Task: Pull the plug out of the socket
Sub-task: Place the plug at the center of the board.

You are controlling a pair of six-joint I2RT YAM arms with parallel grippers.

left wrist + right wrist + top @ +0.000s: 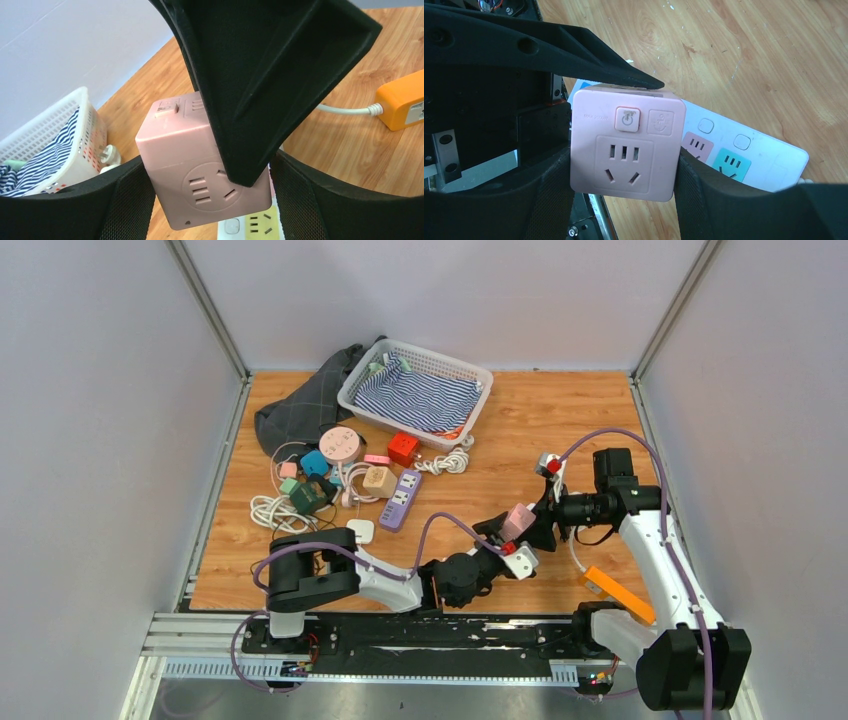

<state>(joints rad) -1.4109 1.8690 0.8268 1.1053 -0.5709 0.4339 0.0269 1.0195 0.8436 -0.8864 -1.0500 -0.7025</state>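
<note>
Right wrist view: right hand (624, 172) and left hand (210, 192) both clench the pink cube adapter (626, 145); the white power strip (769, 160) lies below it.

Wooden surface (560, 420). White basket (478, 400) at 12 o'clock, dark cloth (295, 415) at 11. Clutter of socket cubes and coiled cables (320, 480) at 9–10. Purple power strip (400, 500) near centre. Orange power strip (618, 593) at 4.
</note>
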